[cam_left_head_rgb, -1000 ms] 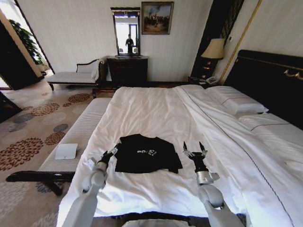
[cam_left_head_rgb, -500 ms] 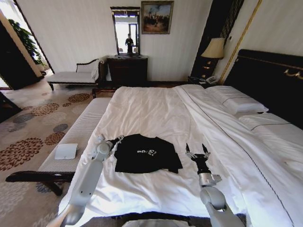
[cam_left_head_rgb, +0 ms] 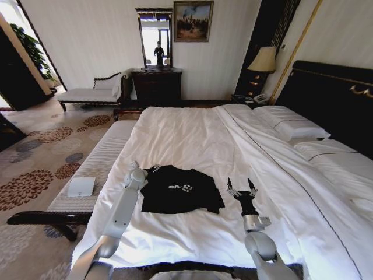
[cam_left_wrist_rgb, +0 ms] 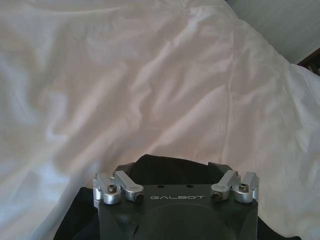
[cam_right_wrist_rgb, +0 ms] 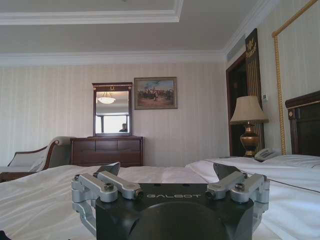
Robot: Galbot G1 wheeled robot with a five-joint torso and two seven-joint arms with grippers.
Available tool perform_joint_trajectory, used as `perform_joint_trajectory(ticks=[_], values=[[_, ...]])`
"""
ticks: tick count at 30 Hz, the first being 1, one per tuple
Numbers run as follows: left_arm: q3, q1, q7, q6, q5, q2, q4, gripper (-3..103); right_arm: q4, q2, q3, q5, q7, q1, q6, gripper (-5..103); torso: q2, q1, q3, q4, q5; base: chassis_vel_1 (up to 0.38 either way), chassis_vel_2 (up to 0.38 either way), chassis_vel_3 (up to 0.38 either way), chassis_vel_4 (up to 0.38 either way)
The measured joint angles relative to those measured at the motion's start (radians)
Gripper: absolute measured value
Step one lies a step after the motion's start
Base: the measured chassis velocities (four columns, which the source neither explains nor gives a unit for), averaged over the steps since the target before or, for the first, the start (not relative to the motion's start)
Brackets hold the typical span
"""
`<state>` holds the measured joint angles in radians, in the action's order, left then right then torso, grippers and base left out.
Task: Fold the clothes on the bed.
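The clothes, a single black T-shirt (cam_left_head_rgb: 180,190) with white chest lettering, lie flat on the white bed (cam_left_head_rgb: 186,131) close to its near edge. My left gripper (cam_left_head_rgb: 153,168) reaches over the shirt's far left corner, open and low above the fabric. In the left wrist view the left gripper (cam_left_wrist_rgb: 170,167) hangs over the edge of the black shirt (cam_left_wrist_rgb: 165,169), with white duvet (cam_left_wrist_rgb: 150,85) beyond. My right gripper (cam_left_head_rgb: 241,187) points forward, about level and open, over the duvet to the right of the shirt, a short gap from it. In the right wrist view the right gripper (cam_right_wrist_rgb: 167,172) holds nothing.
A long cushioned bench (cam_left_head_rgb: 96,166) runs along the bed's left side with a white pad (cam_left_head_rgb: 81,186) on it. Pillows (cam_left_head_rgb: 294,128) and a dark headboard (cam_left_head_rgb: 332,96) are at the right. A dresser (cam_left_head_rgb: 157,87), a lamp (cam_left_head_rgb: 263,60) and a chaise (cam_left_head_rgb: 93,93) stand by the far wall.
My left arm has stretched forward and its gripper has moved from beside the shirt's near left edge to its far left corner. The right gripper has barely shifted.
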<state>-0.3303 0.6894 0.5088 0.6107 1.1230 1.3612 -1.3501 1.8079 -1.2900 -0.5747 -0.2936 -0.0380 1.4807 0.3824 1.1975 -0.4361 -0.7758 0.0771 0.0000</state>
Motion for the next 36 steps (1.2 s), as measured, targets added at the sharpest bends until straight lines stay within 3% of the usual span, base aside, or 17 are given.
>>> perform_joint_trajectory(ticks=[1, 3, 6, 10, 11, 13, 15, 20, 22, 25, 26, 29, 31, 33, 36], values=[[0.002, -0.001, -0.001, 0.000, 0.000, -0.001, 0.002, 79, 0.000, 0.000, 0.000, 0.000, 0.000, -0.001, 0.001, 100, 0.000, 0.000, 0.000, 0.0000, 0.0000, 0.000, 0.000, 0.000, 0.000], [0.003, -0.002, -0.002, 0.000, 0.000, -0.001, 0.003, 79, -0.001, -0.001, 0.000, 0.000, 0.000, -0.001, 0.001, 100, 0.000, 0.000, 0.000, 0.0000, 0.0000, 0.000, 0.000, 0.000, 0.000], [0.006, -0.004, -0.004, 0.000, -0.001, 0.000, 0.012, 62, -0.005, -0.001, 0.001, 0.000, 0.000, -0.002, 0.004, 100, 0.000, 0.000, 0.000, 0.0000, 0.0000, 0.000, 0.000, 0.000, 0.000], [0.005, -0.003, -0.004, -0.001, -0.001, 0.001, 0.012, 52, -0.008, 0.001, 0.001, -0.003, 0.000, -0.004, 0.006, 100, 0.000, 0.000, 0.000, 0.0000, 0.0000, 0.000, 0.000, 0.000, 0.000], [0.003, -0.001, -0.003, -0.001, -0.001, 0.000, 0.009, 41, -0.010, 0.002, 0.001, -0.005, 0.000, -0.006, 0.006, 100, 0.000, 0.000, 0.000, 0.0001, -0.0001, 0.000, 0.000, 0.000, 0.000], [0.002, 0.001, -0.003, -0.001, -0.001, -0.001, 0.006, 41, -0.012, 0.004, 0.001, -0.007, 0.000, -0.009, 0.007, 100, 0.000, 0.000, 0.000, 0.0000, -0.0001, 0.000, 0.000, 0.000, 0.000], [0.000, 0.006, -0.003, -0.001, 0.000, -0.006, -0.002, 30, -0.020, 0.009, 0.002, -0.015, 0.000, -0.016, 0.007, 100, 0.000, 0.000, 0.000, 0.0000, 0.0000, 0.000, 0.000, 0.000, 0.000], [-0.006, 0.027, -0.014, -0.003, 0.000, -0.023, -0.028, 8, -0.052, 0.043, 0.030, -0.105, -0.005, -0.043, -0.009, 100, 0.000, 0.000, 0.000, 0.0001, -0.0001, 0.000, 0.000, 0.000, 0.000], [-0.008, 0.033, -0.019, -0.005, -0.001, -0.028, -0.035, 8, -0.057, 0.054, 0.040, -0.129, -0.006, -0.050, -0.018, 100, 0.000, 0.000, 0.000, 0.0002, 0.0001, 0.000, 0.000, 0.000, 0.000], [-0.021, 0.068, -0.063, -0.036, -0.041, -0.055, -0.061, 0, -0.054, 0.160, 0.109, -0.344, -0.018, -0.085, -0.116, 100, 0.000, 0.000, 0.000, 0.0001, 0.0000, 0.000, 0.000, 0.000, 0.000], [-0.021, 0.068, -0.063, -0.036, -0.041, -0.055, -0.061, 0, -0.054, 0.160, 0.109, -0.344, -0.018, -0.085, -0.116, 100, 0.000, 0.000, 0.000, 0.0001, 0.0000, 0.000, 0.000, 0.000, 0.000], [-0.043, 0.117, -0.093, -0.060, -0.052, -0.086, -0.099, 0, 0.004, 0.292, 0.207, -0.695, -0.094, -0.144, -0.287, 100, 0.000, 0.000, 0.000, 0.0002, -0.0004, 0.000, 0.000, 0.000, 0.000], [-0.056, 0.153, -0.116, -0.081, -0.057, -0.100, -0.128, 0, 0.018, 0.344, 0.272, -0.843, -0.138, -0.208, -0.371, 100, 0.000, 0.000, 0.000, 0.0002, -0.0001, 0.000, 0.000, 0.000, 0.000], [-0.059, 0.161, -0.121, -0.087, -0.057, -0.103, -0.135, 0, 0.018, 0.356, 0.291, -0.876, -0.149, -0.232, -0.391, 100, 0.000, 0.000, 0.000, 0.0002, -0.0002, 0.000, 0.000, 0.000, 0.000], [-0.077, 0.216, -0.155, -0.120, -0.068, -0.125, -0.179, 0, -0.033, 0.393, 0.418, -1.000, -0.204, -0.395, -0.476, 100, 0.000, 0.000, 0.000, -0.0006, -0.0001, 0.000, 0.000, 0.000, 0.000]])
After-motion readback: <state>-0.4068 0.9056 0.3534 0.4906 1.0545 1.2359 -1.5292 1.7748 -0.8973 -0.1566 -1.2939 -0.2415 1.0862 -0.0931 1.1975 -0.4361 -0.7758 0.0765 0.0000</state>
